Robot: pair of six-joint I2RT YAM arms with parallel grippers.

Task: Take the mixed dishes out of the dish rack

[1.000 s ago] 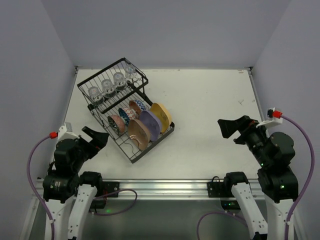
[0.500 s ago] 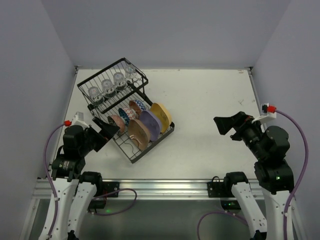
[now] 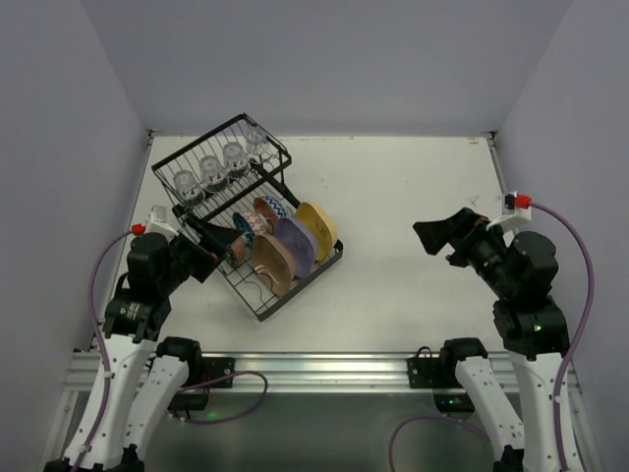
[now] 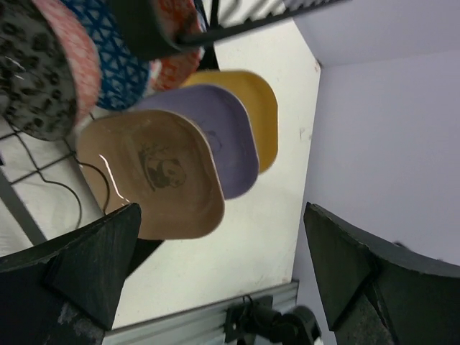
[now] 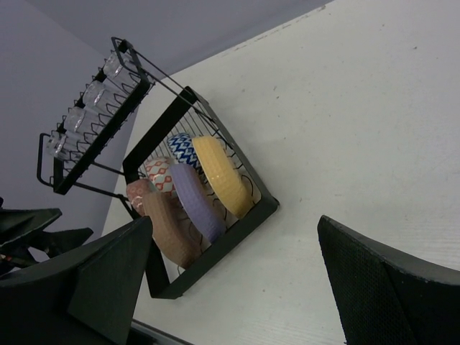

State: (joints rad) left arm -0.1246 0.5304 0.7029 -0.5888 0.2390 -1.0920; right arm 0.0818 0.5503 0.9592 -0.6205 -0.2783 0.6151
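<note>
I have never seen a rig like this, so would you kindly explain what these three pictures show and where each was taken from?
These are two robot arms bolted at the near edge of a white table. The wide picture comes from a fixed camera above and behind them. The other two come from a camera on each wrist, so the dark wedges in their lower corners are that arm's own fingers.

The left end effector is open at the near-left side of the black dish rack. The right end effector is open over bare table, well away from it. Neither holds anything.

Four clear glass cups stand in the rack's basket. In its tray, a tan plate, a purple plate and a yellow plate stand on edge beside small patterned bowls.
</note>
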